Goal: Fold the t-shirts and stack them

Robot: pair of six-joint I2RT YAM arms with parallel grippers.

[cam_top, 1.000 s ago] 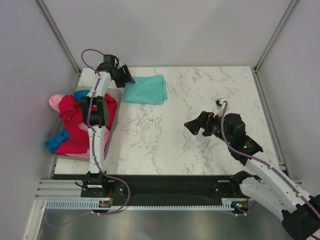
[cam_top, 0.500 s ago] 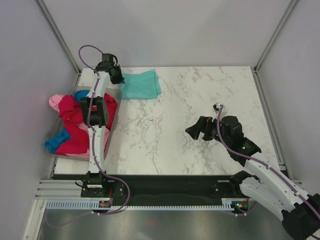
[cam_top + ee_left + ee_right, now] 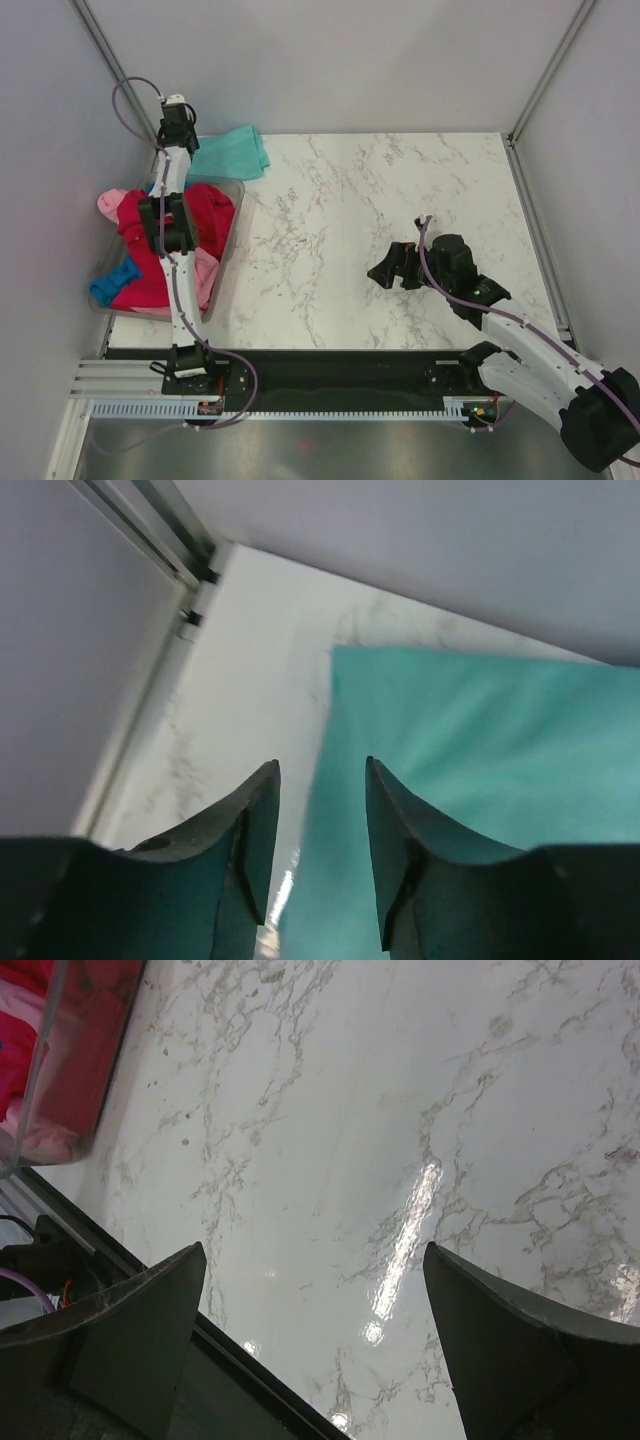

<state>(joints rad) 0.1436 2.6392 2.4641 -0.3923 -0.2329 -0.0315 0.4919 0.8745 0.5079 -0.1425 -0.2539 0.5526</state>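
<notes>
The folded teal t-shirt (image 3: 232,153) lies flat at the table's back left corner, and its left edge (image 3: 480,740) runs under my left gripper. My left gripper (image 3: 183,140) hangs just above that edge, and its jaws (image 3: 320,770) stand apart, open, with cloth and table showing in the gap. Crimson red (image 3: 205,210), light pink (image 3: 110,203) and bright blue (image 3: 105,285) t-shirts are heaped in the tub. My right gripper (image 3: 385,270) hovers wide open over bare marble at the right (image 3: 315,1250), holding nothing.
The grey translucent tub (image 3: 236,215) stands along the left side, and its corner shows in the right wrist view (image 3: 60,1060). Enclosure walls and a corner post (image 3: 150,530) stand close behind the left gripper. The black front rail (image 3: 150,1300) lies clear of the right gripper's left finger.
The teal t-shirt has slid left into the back left corner together with my left gripper. Its jaws closed in between and now stand apart. The right gripper shifted slightly.
</notes>
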